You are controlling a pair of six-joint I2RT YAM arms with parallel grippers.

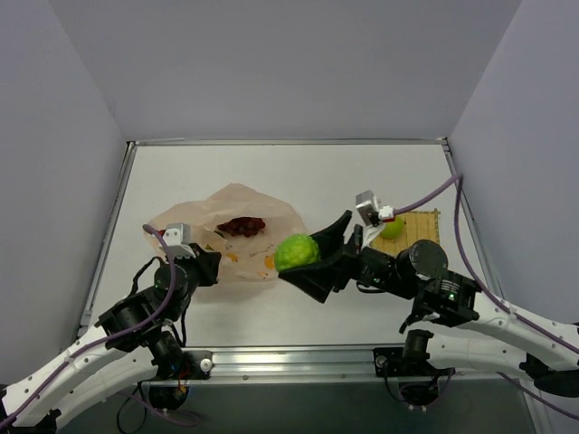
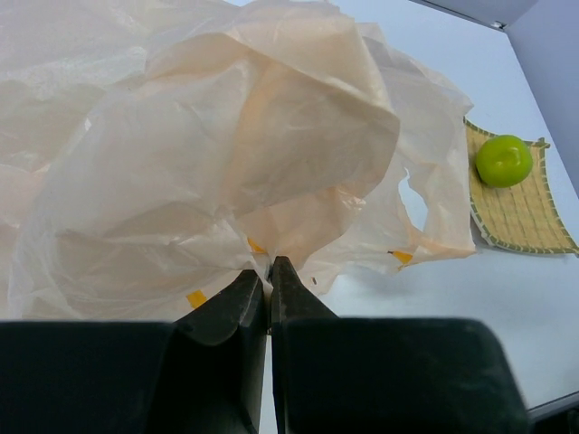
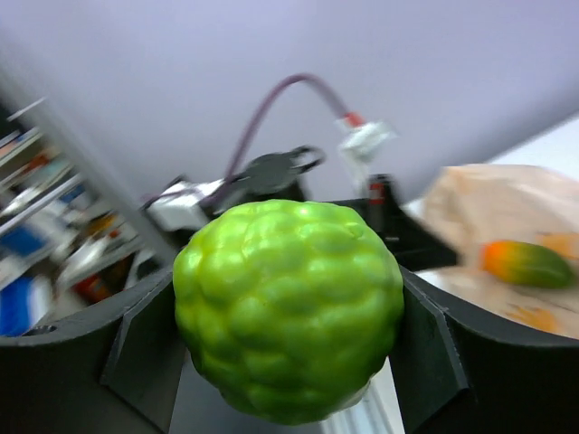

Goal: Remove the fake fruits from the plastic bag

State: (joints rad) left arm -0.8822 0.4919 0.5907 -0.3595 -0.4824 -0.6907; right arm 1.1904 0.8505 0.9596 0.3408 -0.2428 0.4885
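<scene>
Our left jaws are closed on the edge of the plastic bag, anchoring it while our right jaws clasp a bumpy lime-green fruit just beside it. The grape bunch lies within the bag.

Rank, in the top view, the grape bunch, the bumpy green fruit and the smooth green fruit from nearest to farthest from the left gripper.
1. Grape bunch, at the plastic bag, just beyond the left gripper.
2. Bumpy green fruit, centre, in the right gripper.
3. Smooth green fruit, far right, on the woven mat.
</scene>
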